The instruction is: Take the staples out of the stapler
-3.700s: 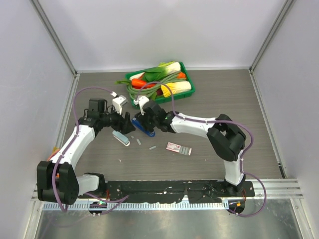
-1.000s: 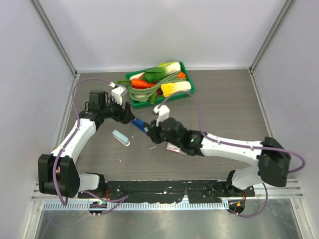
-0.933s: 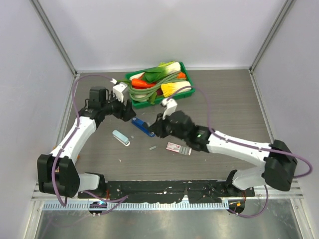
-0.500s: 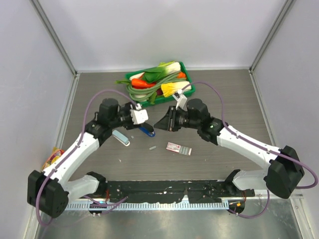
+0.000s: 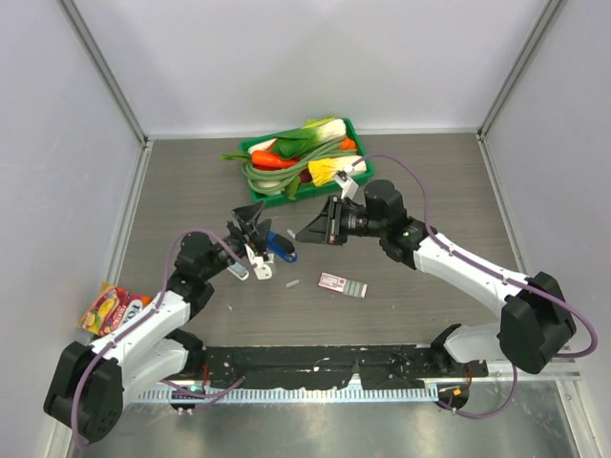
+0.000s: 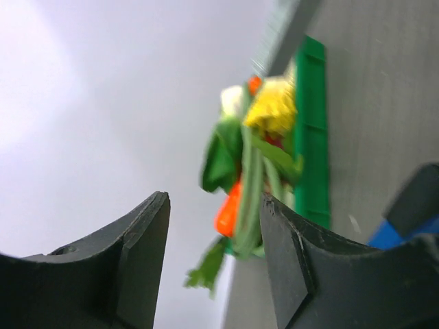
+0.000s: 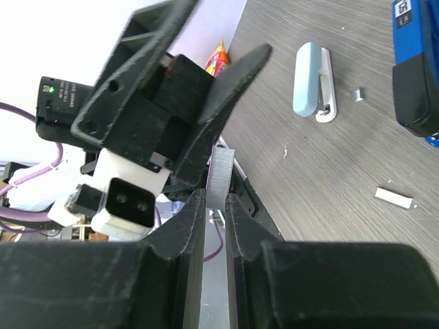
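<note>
Two grippers hung above the table [image 5: 434, 186], and only one of them had anything in it. The right gripper [image 5: 307, 233] had its fingers [image 7: 194, 205] nearly together, clamped on a thin grey ribbed strip of staples [image 7: 221, 175] that stood up from between the tips. In the overhead view that strip was a small pale piece at the gripper's tips.

The stapler [image 5: 281, 248], dark blue with a black part, lay on the table between the two grippers and touched neither. It sat near the right gripper's tips, on the side toward the arm bases, and just beside the left gripper [image 5: 248, 214]. In the right wrist view it showed at the right edge, well apart from the held strip.

The left gripper had its fingers [image 6: 140, 236] spread wide with nothing between them. They pointed toward the green tray [image 5: 361, 168] of vegetables [image 5: 301, 153] at the far side of the table. A corner of the stapler showed at the lower right of the left wrist view, outside the fingers.

A pale blue oblong thing [image 7: 310, 79] lay near the stapler. A short pale strip [image 5: 293, 283] lay loose on the table, near a red-and-white carton [image 5: 342, 284]. A bright packet [image 5: 105, 307] lay by the left wall.
</note>
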{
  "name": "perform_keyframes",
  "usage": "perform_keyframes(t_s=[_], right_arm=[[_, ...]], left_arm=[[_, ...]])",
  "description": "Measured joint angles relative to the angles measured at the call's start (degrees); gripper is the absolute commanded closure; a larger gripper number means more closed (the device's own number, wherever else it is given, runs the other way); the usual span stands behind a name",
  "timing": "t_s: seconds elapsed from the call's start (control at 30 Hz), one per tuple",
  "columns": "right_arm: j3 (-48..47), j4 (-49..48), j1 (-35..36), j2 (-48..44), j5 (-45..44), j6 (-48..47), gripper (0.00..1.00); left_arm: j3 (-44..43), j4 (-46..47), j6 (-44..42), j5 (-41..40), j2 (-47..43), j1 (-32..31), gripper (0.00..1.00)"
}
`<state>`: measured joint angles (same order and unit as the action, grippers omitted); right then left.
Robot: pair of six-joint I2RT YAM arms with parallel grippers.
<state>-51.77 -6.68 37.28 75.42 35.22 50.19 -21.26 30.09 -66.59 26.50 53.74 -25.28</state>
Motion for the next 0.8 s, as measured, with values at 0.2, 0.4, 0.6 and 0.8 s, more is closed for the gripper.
perform_keyframes(t_s=[0.2,0.4,0.6,0.8], right_arm=[[0.0,-2.34,-0.17,1.81,2.62,1.9,0.9],[0.02,-6.38,-0.66,3.21,4.76,4.46,0.9],[0.28,-8.02,-1.09,3.37,6.71,5.46,0.9],[0.72,-11.37,-1.29,4.63,8.85,7.69,0.91]], left_arm=[[1.55,12.39,-5.11,5.49,0.11,-0.46,0.46],[7.48,18.01,-12.79,12.35,0.9,-0.55,0.46],[8.35,18.84,-16.72,15.21,2.14,-0.55,0.46],[8.33,20.33,-18.86,16.22,3.69,-0.83,0.47]])
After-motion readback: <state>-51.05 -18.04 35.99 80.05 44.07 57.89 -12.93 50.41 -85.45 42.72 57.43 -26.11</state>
